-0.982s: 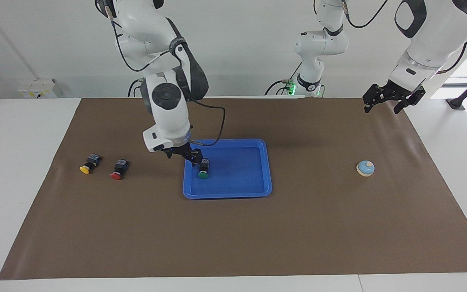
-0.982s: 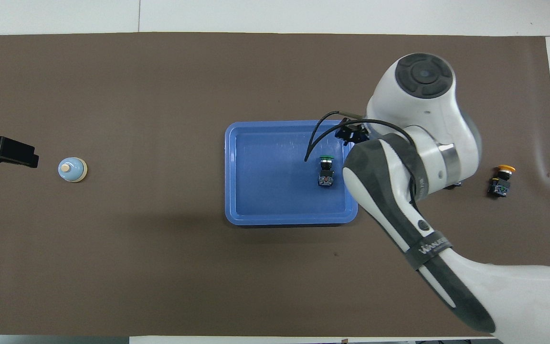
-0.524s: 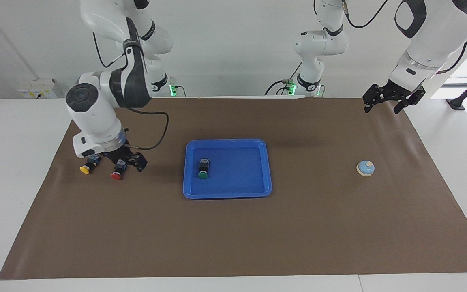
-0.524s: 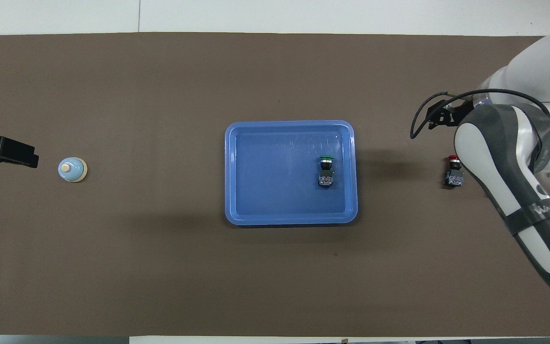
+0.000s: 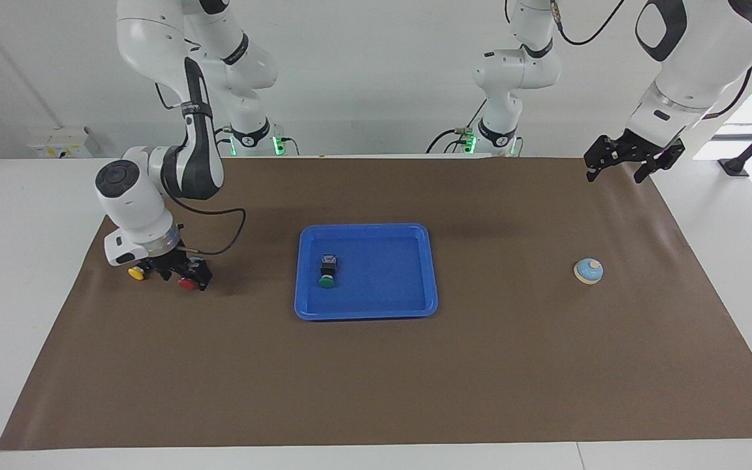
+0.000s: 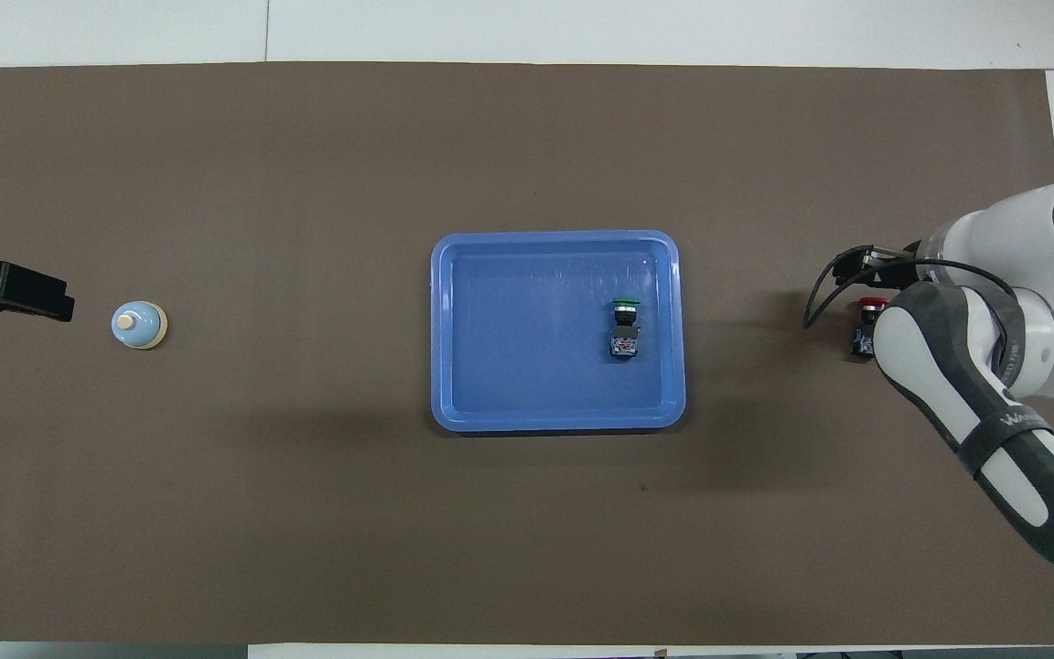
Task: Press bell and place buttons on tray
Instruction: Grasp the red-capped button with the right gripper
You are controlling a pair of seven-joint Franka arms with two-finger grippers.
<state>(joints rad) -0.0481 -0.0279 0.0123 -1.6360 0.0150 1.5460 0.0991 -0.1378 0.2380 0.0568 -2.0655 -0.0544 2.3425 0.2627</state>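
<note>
tray [image 5: 415,307]: bright blue
button in tray [image 5: 328,281]: green cap, black body
button [image 5: 186,283]: red cap
button [image 5: 135,273]: yellow cap
bell [image 5: 588,270]: light blue dome, white knob, cream base
surface [image 5: 513,365]: brown mat on white
arms: white, dark grey joints

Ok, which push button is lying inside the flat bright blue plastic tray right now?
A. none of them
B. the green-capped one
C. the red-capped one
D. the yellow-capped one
B: the green-capped black push button lies inside the flat bright blue plastic tray, while the red-capped push button and the yellow-capped push button sit on the brown mat toward the right arm's end, at the right pincer.
</note>
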